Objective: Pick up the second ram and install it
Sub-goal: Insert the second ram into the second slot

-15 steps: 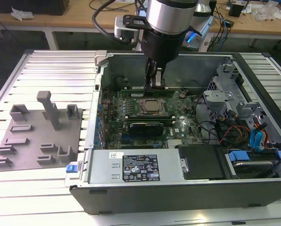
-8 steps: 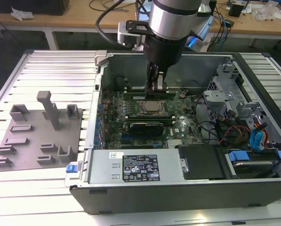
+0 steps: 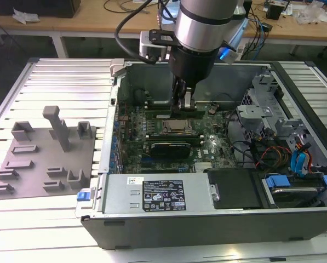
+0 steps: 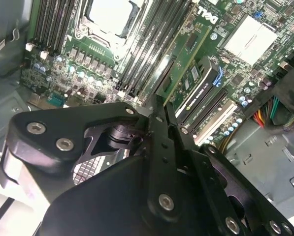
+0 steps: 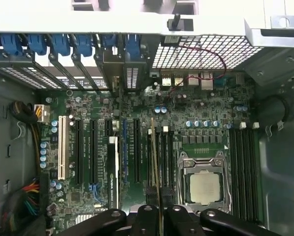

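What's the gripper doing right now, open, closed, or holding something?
Gripper: jaws closed on the second ram, held edge-on over the motherboard's memory slots beside the processor socket, inside the open computer case.

A black label [image 3: 163, 195] and a small white sticker [image 3: 135, 181] on the power supply [image 3: 152, 193] carry fine print and symbols, none of it legible in the exterior view. In the second wrist view, white logo lettering sits on the motherboard [image 4: 207, 16]. In the first wrist view, the graphics card [image 5: 112, 177] bears pale lettering along its edge.
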{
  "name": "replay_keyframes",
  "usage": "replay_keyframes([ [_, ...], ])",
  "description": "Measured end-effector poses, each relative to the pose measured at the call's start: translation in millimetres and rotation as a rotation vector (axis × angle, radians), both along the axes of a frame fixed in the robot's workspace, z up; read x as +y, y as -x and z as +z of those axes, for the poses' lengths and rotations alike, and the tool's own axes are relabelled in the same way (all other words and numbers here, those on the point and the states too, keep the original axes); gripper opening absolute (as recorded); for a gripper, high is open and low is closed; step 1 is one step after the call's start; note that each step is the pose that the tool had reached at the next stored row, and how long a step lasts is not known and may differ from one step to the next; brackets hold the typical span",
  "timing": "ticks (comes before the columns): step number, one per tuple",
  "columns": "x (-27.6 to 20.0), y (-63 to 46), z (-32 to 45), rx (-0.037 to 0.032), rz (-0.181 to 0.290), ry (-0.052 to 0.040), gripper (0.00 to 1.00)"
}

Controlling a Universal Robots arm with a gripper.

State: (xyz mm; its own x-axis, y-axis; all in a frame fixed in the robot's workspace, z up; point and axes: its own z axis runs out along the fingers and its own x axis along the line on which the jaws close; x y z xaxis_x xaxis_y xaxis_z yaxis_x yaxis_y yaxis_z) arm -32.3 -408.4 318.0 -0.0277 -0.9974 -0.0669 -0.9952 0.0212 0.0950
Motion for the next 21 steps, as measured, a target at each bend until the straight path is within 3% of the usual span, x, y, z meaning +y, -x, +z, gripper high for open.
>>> replay_keyframes([
  [16, 2.5, -5.5, -15.1, 0.0001, 0.000, 0.0000, 0.11],
  [21, 6.4, -5.6, -25.1, 0.0000, 0.000, 0.0000, 0.11],
])
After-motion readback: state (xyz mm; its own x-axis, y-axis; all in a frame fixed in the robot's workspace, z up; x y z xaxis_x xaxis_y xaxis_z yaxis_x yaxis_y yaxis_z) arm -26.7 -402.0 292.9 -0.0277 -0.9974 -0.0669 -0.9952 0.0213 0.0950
